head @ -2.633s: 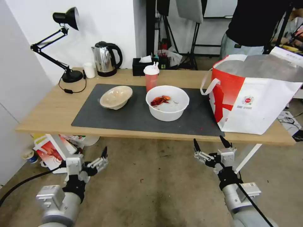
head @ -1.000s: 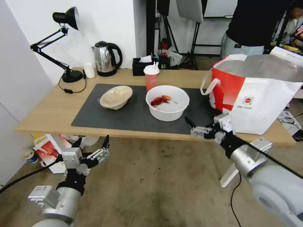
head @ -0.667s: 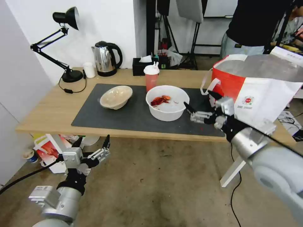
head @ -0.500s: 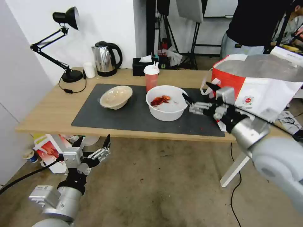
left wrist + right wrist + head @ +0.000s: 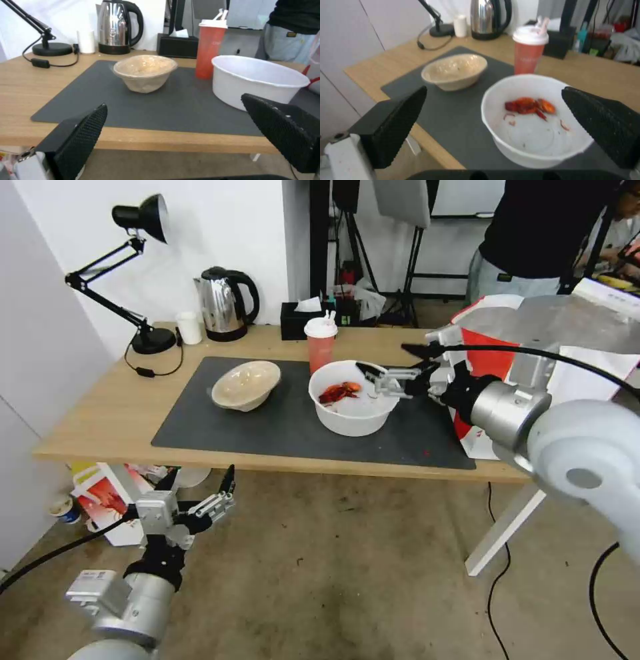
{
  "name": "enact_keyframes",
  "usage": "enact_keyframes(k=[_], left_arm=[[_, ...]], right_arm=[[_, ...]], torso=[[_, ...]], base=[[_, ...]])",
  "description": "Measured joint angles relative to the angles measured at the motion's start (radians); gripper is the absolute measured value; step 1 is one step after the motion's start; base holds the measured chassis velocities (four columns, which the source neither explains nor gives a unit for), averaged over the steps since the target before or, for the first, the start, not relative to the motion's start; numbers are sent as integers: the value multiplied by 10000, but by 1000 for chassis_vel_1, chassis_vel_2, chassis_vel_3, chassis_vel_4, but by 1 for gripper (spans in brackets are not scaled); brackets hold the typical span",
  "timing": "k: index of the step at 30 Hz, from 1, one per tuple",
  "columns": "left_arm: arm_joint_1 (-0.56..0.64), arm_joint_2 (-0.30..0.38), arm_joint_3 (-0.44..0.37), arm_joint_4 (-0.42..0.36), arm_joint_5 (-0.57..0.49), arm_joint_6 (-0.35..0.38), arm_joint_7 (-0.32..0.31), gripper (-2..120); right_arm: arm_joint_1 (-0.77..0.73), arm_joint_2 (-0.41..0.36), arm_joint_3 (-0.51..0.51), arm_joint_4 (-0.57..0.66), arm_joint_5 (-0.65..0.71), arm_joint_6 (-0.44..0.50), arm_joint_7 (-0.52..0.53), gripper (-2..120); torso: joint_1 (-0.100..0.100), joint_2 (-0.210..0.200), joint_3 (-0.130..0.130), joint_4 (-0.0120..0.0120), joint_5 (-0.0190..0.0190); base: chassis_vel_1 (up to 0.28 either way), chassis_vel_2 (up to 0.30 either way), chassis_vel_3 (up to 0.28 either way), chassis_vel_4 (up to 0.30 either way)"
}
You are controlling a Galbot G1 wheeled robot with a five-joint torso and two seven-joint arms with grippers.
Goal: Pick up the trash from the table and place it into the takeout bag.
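On the dark mat (image 5: pixel 267 427) of the table (image 5: pixel 100 413) stand a large white bowl (image 5: pixel 353 407) with red crayfish scraps, a red lidded cup (image 5: pixel 320 350) behind it, and a beige bowl (image 5: pixel 243 385) to its left. The takeout bag (image 5: pixel 560 317) stands open at the table's right end. My right gripper (image 5: pixel 383 358) hovers open over the white bowl's right rim. In the right wrist view, the right gripper (image 5: pixel 494 89) frames the white bowl (image 5: pixel 526 132), cup (image 5: pixel 528 57) and beige bowl (image 5: pixel 455 71). My left gripper (image 5: pixel 200 477) hangs open in front of the table's front edge.
A desk lamp (image 5: pixel 152 340), small white cup (image 5: pixel 189 328), kettle (image 5: pixel 227 303) and black tissue box (image 5: pixel 300 320) line the table's back edge. A smaller bag (image 5: pixel 107 500) lies on the floor under the left end. A person stands behind the takeout bag.
My right arm has risen from in front of the table's front edge and swung left over the mat to the white bowl's rim, staying open. The left arm has barely moved.
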Motion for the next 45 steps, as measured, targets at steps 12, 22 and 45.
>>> enact_keyframes(k=[12,22,45], left_arm=[[-50,-2,39,-35,-78,78,11,100],[-34,-59,30,-54,-60,88,6,100],[27,-294,57,-180,-6,89,-19,100]], right_arm=[[3350,573,-3453,-1622,197,-726,-652,100],[5404,847,-5569,-2483,179,-699,-1215,100],[7484,1817,-8595,-3672,657,-674,-362,100]], torso=[[0,0,1,13,-1],[1,1,0,11,0],[-1,0,0,11,1]], base=[[0,0,0,0],[0,0,0,0],[0,0,0,0]])
